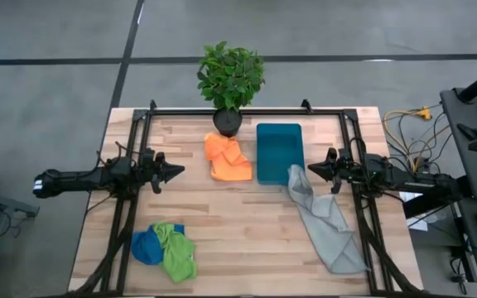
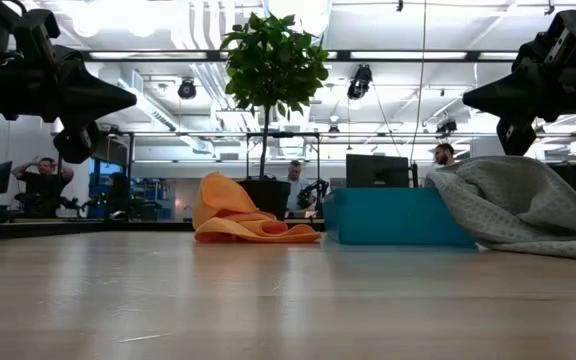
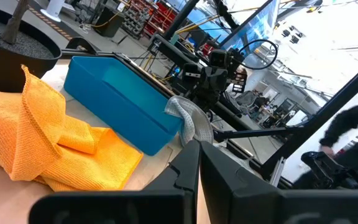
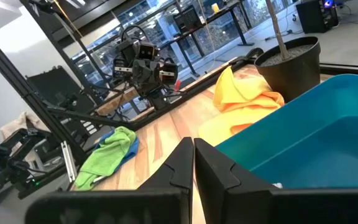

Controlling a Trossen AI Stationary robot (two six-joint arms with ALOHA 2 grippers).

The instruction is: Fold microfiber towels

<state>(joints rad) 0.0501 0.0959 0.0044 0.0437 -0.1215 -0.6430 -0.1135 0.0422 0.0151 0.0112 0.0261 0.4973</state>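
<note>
An orange towel (image 1: 227, 159) lies crumpled at the table's far middle, beside the plant pot. A lime green towel (image 1: 175, 251) lies bunched over a blue towel (image 1: 145, 247) at the near left. A larger pale grey towel (image 1: 324, 220) stretches from the teal bin's near right corner, which its far end leans on, toward the near right edge. My left gripper (image 1: 180, 170) hovers shut at the left, pointing level toward the middle. My right gripper (image 1: 310, 168) hovers shut at the right, just above the grey towel's far end. Both hold nothing.
A teal plastic bin (image 1: 278, 151) stands right of the orange towel. A potted plant (image 1: 230, 81) stands at the far edge. A black frame (image 1: 247, 110) runs along the far, left and right sides. Bare wood lies at the near middle. People show in the room beyond.
</note>
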